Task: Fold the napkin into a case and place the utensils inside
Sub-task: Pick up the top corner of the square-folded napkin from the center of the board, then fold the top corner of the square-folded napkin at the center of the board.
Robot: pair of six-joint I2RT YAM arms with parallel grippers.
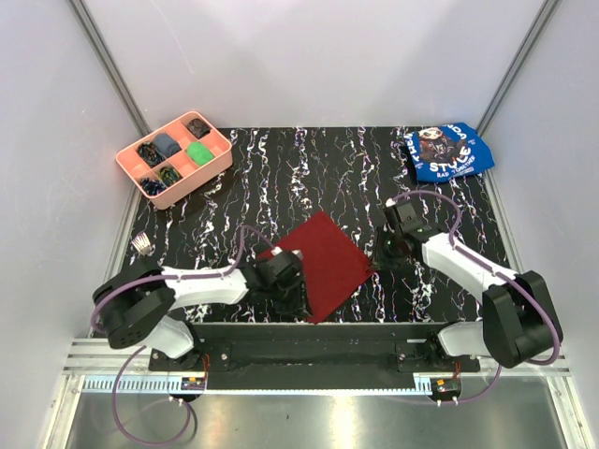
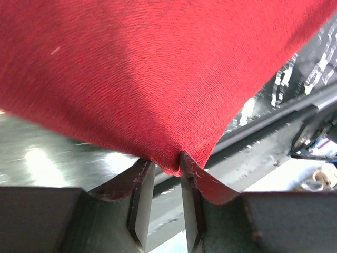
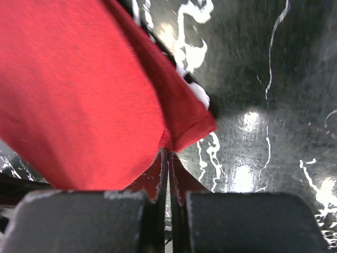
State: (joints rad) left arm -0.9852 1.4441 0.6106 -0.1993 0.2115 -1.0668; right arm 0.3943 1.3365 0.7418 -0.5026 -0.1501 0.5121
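1. Two sets of fingers held one dark red napkin (image 1: 328, 262), which lay mostly flat on the black marbled table (image 1: 281, 168) between them, turned like a diamond.
2. The left fingers (image 1: 285, 285) sat at the napkin's near left edge, and the cloth spread away from them to the right and toward the far side.
3. In the left wrist view, the left fingers (image 2: 143, 176) pinched a corner of the napkin (image 2: 158, 79). The corner narrowed to a point caught between the two tips, and a slim gap showed between the fingers lower down. The cloth rose and fanned out above the tips, lifted off the surface there.
4. The right fingers (image 1: 386, 251) touched the napkin's right-hand corner.
5. In the right wrist view, the right fingers (image 3: 160, 176) were pressed together on that corner. The napkin (image 3: 79, 95) puckered into the tips and stretched up and to the left of them, while bare table (image 3: 263, 79) lay to their right.
6. A small silver utensil (image 1: 142, 245) lay on the table well to the left of the left fingers, too small to tell its kind.
7. A pink tray (image 1: 173, 159) of small items stood far beyond the left fingers.
8. A blue printed cloth (image 1: 449, 152) lay beyond the right fingers, well apart from the napkin.
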